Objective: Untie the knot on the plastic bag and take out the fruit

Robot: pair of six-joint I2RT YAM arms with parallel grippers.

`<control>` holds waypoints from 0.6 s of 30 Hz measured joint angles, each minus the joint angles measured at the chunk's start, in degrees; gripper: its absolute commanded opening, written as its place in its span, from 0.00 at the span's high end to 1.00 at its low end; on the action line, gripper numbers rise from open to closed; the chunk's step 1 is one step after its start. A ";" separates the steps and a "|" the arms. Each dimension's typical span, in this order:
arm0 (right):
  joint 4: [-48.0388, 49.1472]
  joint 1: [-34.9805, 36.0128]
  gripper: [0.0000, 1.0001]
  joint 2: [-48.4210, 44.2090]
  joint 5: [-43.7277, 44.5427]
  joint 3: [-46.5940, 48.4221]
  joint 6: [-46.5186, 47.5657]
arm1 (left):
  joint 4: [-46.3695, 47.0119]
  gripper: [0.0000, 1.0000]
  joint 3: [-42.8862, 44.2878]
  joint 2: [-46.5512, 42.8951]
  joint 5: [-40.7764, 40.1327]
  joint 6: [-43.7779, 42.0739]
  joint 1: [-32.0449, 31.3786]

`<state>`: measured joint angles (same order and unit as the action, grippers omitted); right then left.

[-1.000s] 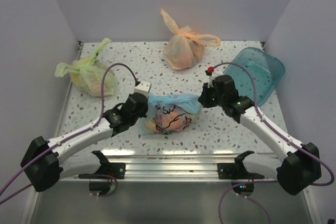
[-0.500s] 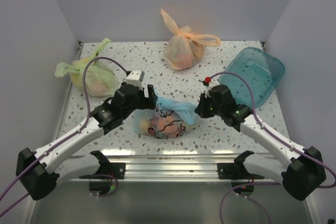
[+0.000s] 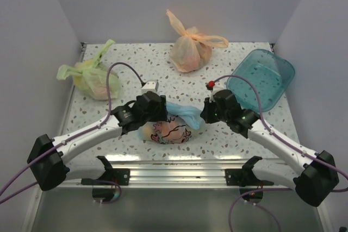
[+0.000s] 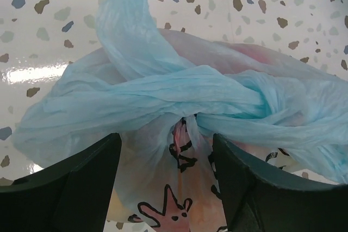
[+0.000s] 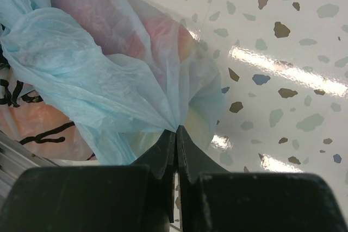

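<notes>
The light blue plastic bag [image 3: 173, 127] with its pink cartoon print lies at the table's near middle. Its knot [image 4: 255, 97], a twisted band of the two ears, runs across the bag's top. My left gripper [image 4: 166, 146] is open; its black fingers [image 4: 87, 172] straddle the bag just below the twisted band, with printed plastic between them. My right gripper [image 5: 176, 132] is shut on a pinched fold of the bag's blue plastic at its right end [image 3: 205, 113]. The fruit shows only as red [image 5: 157, 33] and yellowish [image 5: 198, 120] shapes through the plastic.
A knotted green bag [image 3: 92, 77] sits at the back left and a knotted orange bag [image 3: 187, 47] at the back middle. A teal plastic bin [image 3: 261, 77] lies tilted at the right. The metal rail [image 3: 174, 169] runs along the near edge.
My left gripper went from shut to open, let go of the bag and moved right over its top. The right gripper drew slightly toward the near edge, still pinching the plastic. The bag shifted a little.
</notes>
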<state>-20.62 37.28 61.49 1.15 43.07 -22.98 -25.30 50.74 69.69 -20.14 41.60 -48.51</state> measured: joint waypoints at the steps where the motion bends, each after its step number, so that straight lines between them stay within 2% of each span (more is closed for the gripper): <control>1: 0.02 0.00 1.00 -0.09 0.15 0.00 0.00 | -0.11 0.32 -0.46 0.00 -0.33 0.50 0.00; 3: 0.02 0.09 1.00 -0.17 0.55 0.00 -0.02 | 0.07 0.39 -1.68 0.00 -0.85 1.31 0.00; 5: 0.02 0.17 1.00 -0.17 0.85 0.00 -0.04 | 0.26 0.54 -2.58 0.28 -1.09 1.90 0.00; 6: 0.02 0.17 1.00 -0.17 0.94 -0.02 -0.02 | 0.37 0.73 -2.84 0.61 -1.22 2.21 0.00; 9: -0.44 0.22 1.00 -0.42 2.08 -0.02 0.07 | 0.68 0.97 -3.04 1.55 -1.75 2.60 0.20; 12: -2.60 0.31 1.00 -1.22 5.77 -0.02 -0.35 | 0.85 1.00 -3.04 1.51 -1.73 1.25 2.62; 16: -5.31 0.33 1.00 -2.16 10.58 -0.02 -2.40 | 0.98 1.00 -2.84 0.17 -2.14 -1.92 10.86; 18: -5.40 0.57 1.00 -2.36 11.63 0.00 -3.37 | 0.98 1.00 -1.79 -0.42 -1.62 -3.43 13.05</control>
<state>-26.02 37.85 59.13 12.78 43.07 -26.35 -24.32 48.95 69.28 -21.76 38.17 -35.46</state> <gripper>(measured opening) 0.010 0.019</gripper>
